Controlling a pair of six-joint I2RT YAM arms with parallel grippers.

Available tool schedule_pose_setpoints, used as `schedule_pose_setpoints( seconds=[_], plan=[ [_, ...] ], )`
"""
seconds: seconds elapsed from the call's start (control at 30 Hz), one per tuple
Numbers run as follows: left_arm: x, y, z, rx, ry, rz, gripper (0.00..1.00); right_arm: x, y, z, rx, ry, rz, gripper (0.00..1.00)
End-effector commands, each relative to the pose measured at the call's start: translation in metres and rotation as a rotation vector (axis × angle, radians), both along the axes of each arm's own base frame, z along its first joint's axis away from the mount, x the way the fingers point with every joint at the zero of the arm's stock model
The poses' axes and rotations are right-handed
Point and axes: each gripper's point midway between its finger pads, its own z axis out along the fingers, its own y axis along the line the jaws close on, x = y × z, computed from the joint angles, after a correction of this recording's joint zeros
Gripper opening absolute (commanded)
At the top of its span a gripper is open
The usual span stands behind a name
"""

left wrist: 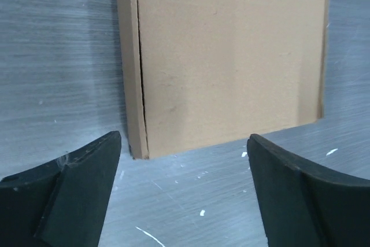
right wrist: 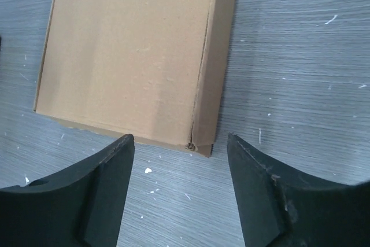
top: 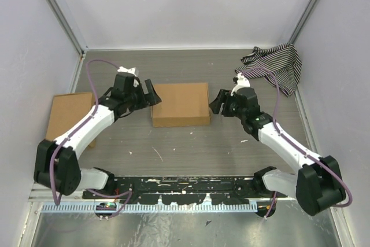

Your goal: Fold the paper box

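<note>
A grey wood-grain table (top: 185,143) fills the overhead view, closed in by pale walls (top: 185,4) on three sides. Two black-and-white arms (top: 87,131) reach in from the near edge, one on each side.

The paper box (top: 180,104), plain brown and folded shut with its lid lying flat, sits between the two pincers near the middle of the table. A flat cardboard piece (top: 68,114) lies well out beyond the left pincer, partly under that arm and close to the left wall. A black-and-white striped cloth (top: 277,67) is bunched behind the right pincer in the far right corner.

The left pincer (top: 153,93) is spread wide and holds nothing. In its wrist view the left pincer (left wrist: 184,140) faces one edge of the box (left wrist: 231,56), with a thin strip of bare table between its fingertips (left wrist: 107,148) and the box's nearest corner.

The right pincer (top: 217,101) is also spread wide and empty, just beside the box's right side. In its wrist view the right pincer (right wrist: 180,140) has a box (right wrist: 127,62) corner sitting in the gap ahead of its fingertips (right wrist: 118,154), touching neither.

Bare table lies open in front of the box toward the arm bases and behind it toward the back wall. Small white flecks (right wrist: 148,170) dot the table near both pincers.
</note>
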Motion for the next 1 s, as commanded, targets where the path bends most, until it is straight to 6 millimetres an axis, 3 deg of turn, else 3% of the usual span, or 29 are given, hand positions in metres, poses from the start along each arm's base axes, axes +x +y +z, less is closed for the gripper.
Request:
schedule_pose_setpoints(
  seconds=[0.0,0.13,0.43,0.8,0.97],
  plan=[
    [-0.019,0.019,0.019,0.028,-0.065,0.041,0.98,-0.001,-0.013,0.024,-0.016,-0.090,-0.049,0.76],
    [-0.037,0.037,0.029,0.060,-0.091,0.077,0.98,-0.004,-0.019,0.027,-0.034,-0.081,-0.075,0.86],
    [-0.073,0.069,0.032,0.152,-0.104,0.114,0.98,-0.008,-0.032,0.030,-0.055,-0.090,-0.131,0.88],
    [-0.079,0.080,0.028,0.164,-0.127,0.165,0.98,-0.013,-0.037,0.024,-0.091,-0.090,-0.122,0.83],
    [-0.079,0.082,0.027,0.167,-0.135,0.173,0.98,-0.014,-0.044,0.031,-0.093,-0.120,-0.154,0.84]
  ],
)
